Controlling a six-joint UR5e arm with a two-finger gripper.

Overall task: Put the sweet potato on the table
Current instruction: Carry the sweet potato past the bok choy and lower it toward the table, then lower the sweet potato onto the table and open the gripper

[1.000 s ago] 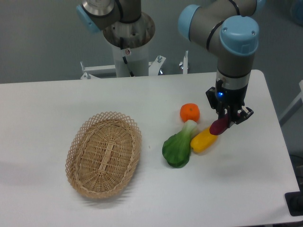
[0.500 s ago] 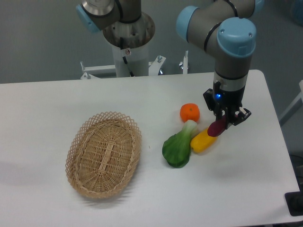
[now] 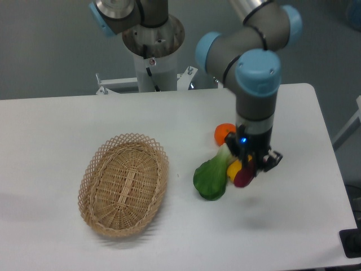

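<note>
- While the arm reaches down over the right half of the bench [image 3: 67,118], its end effector [image 3: 250,167] is pinching the sweet potato [image 3: 243,176] between its fingers.
- Only the lower, rounded magenta end of the sweet potato shows below the fingers; it hangs just in front of the yellow vegetable [image 3: 233,168], and whether it touches the bench surface cannot be told.
- Most of the yellow vegetable is hidden behind the end effector and the sweet potato, so just a small yellow patch is visible.
- To the left of that patch, touching it, lies the green leafy vegetable [image 3: 210,178], its pale stalk pointing up toward the arm's wrist.
- Behind these, toward the far edge of the bench, the orange [image 3: 222,131] sits partly covered by the wrist.
- Well apart from this cluster, toward the left front part of the bench, rests the oval wicker basket [image 3: 123,183], with nothing visible inside it.
- At the far edge of the bench stands the robot's base column [image 3: 153,56].
</note>
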